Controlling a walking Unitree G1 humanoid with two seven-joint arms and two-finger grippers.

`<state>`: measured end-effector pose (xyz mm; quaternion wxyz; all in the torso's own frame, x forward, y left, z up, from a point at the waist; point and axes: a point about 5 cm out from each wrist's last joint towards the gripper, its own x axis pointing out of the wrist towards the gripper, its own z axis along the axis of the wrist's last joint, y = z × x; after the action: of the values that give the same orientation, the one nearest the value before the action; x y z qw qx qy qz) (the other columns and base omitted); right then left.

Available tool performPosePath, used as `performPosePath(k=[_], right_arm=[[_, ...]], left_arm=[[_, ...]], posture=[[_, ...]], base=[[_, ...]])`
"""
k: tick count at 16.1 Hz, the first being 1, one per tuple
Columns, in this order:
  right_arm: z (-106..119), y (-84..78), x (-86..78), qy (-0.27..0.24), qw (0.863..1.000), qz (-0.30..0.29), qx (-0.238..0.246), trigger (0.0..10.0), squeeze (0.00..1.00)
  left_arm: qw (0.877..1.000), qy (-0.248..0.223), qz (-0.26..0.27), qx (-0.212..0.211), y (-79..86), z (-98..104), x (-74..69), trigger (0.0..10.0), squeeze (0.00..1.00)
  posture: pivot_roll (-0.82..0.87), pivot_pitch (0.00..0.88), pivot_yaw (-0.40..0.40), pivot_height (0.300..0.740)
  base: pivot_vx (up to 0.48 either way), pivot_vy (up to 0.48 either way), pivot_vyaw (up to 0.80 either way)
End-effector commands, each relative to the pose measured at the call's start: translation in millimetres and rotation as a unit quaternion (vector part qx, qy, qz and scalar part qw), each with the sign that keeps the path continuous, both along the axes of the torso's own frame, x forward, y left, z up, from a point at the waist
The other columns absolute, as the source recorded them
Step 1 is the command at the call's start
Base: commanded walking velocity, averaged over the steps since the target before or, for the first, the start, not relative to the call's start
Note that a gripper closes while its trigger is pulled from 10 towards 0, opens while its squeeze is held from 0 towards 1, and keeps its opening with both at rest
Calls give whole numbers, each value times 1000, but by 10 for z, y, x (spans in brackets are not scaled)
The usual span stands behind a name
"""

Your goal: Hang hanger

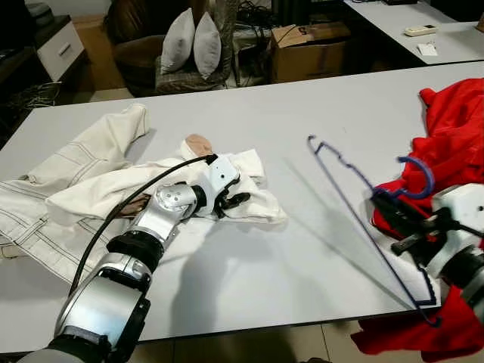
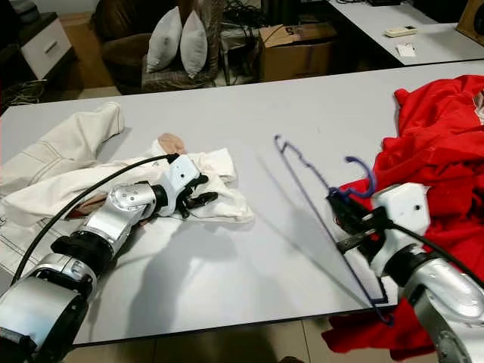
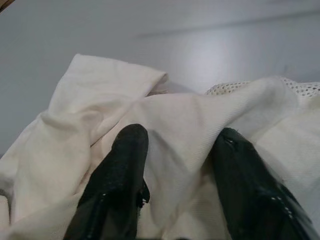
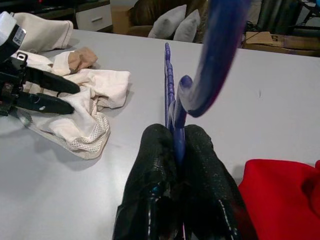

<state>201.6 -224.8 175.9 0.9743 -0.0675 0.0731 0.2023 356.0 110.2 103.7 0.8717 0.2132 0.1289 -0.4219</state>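
Closest to us is our left arm (image 1: 113, 291), reaching out over the white table (image 1: 302, 98) toward its middle, where the left gripper (image 1: 229, 198) sits on a rumpled cream garment (image 1: 98, 178). In the left wrist view its two black fingers (image 3: 120, 185) are spread apart with a fold of that cream cloth lying between them, pressed down on the fabric but not clenched on it. Toward the table's right end, our right gripper (image 2: 349, 214) has its fingers squeezed together around the neck of the blue hanger (image 1: 355, 200), just below the hook. We hold the hanger tilted above the table: its hook curls up over the gripper, one shoulder points out toward the table's middle, and its lower corner dips past the near edge of the table beside our right arm. A heap of red clothing (image 1: 454, 128) covers the table's right end, lying below the right gripper and spilling over the near edge. Beyond the table's far side stand an armchair with two white pillows (image 1: 189, 39) and a cardboard box (image 1: 310, 51).
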Motion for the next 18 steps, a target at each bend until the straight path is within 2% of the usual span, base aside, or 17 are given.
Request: performPosePath(k=[1, 8, 16, 17, 18], right_arm=[[43, 33, -8, -8, 1000, 9, -4, 10000, 0], [23, 23, -54, -3, 1000, 3, -9, 10000, 0], [39, -13, -86, -12, 1000, -16, -7, 10000, 0], [111, -27, -80, -30, 999, -20, 16, 10000, 0], [206, -53, -94, -47, 998, -13, 37, 10000, 0]], left_arm=[[1000, 1, 5, -2, 28, 12, 16, 0, 0], [1000, 2, -4, -4, -35, 12, 29, 0, 0], [999, -16, 34, -28, -73, 93, 104, 0, 0], [993, -25, 78, -89, -90, 267, 204, 0, 0], [968, -66, 144, -196, -89, 690, 386, 0, 0]], posture=[[-88, 0, 106, 740], [-106, 0, 115, 740], [-118, 0, 121, 740], [-118, 0, 118, 740], [-117, 0, 117, 740]], base=[[0, 0, 0], [0, 0, 0], [0, 0, 0], [0, 0, 0], [0, 0, 0]])
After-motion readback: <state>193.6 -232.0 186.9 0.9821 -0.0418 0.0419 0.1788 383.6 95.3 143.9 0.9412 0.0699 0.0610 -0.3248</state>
